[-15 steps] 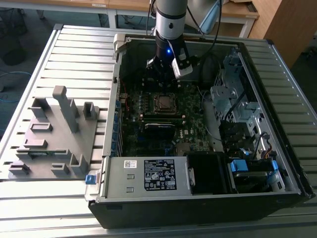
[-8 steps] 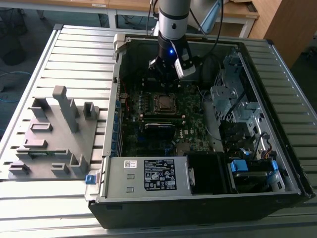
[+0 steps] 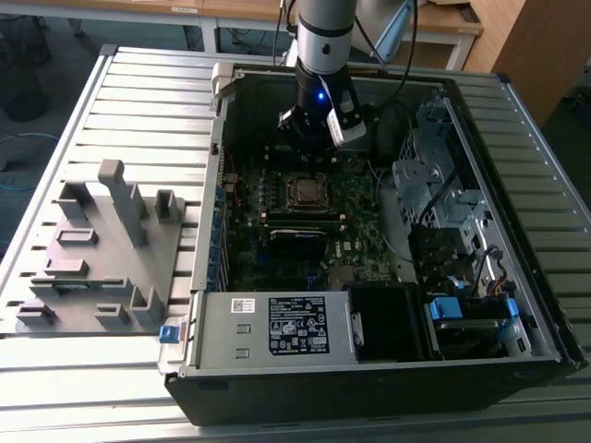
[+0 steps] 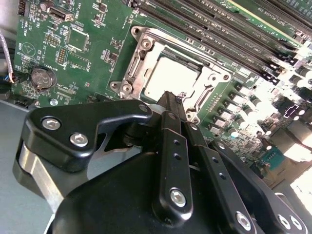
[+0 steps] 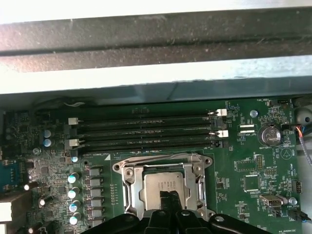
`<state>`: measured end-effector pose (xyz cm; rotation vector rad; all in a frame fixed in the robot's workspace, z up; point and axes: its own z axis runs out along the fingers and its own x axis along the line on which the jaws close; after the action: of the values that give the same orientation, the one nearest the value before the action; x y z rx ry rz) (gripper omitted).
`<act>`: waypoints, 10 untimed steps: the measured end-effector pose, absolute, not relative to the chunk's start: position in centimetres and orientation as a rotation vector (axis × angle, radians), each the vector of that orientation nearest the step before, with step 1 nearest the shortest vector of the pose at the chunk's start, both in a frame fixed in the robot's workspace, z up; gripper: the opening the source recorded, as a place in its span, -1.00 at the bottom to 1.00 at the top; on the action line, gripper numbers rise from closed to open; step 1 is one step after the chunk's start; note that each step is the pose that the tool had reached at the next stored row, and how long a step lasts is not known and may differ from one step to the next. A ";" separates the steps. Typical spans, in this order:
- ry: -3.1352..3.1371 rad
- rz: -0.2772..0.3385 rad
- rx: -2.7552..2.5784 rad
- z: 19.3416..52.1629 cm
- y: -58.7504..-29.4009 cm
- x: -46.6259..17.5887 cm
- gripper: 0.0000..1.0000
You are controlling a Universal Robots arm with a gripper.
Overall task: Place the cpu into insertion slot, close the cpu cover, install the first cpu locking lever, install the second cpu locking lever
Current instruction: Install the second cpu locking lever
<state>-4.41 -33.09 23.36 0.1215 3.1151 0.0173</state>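
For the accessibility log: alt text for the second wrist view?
The black gripper hangs close over the cpu, which sits in the insertion slot under the silvery cpu cover on a green motherboard. Long black memory slots run alongside the socket.

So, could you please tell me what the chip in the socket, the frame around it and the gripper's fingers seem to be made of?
The chip looks like metal on top: dull silver-grey with a soft, even sheen. The frame around it seems to be bare stamped metal, bright silver with glints along its edges. The gripper's fingers look like black-coated metal or hard plastic, matt with silver screw heads; which one cannot be told.
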 end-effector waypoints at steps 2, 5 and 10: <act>3.115 0.017 0.120 23.4 -33.1 -4.3 -0.80; 3.115 0.017 0.118 23.3 -33.1 -4.1 -0.80; 3.115 0.018 0.113 23.3 -33.1 -3.8 -0.80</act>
<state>-3.76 -33.09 23.30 0.1134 3.1154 0.0176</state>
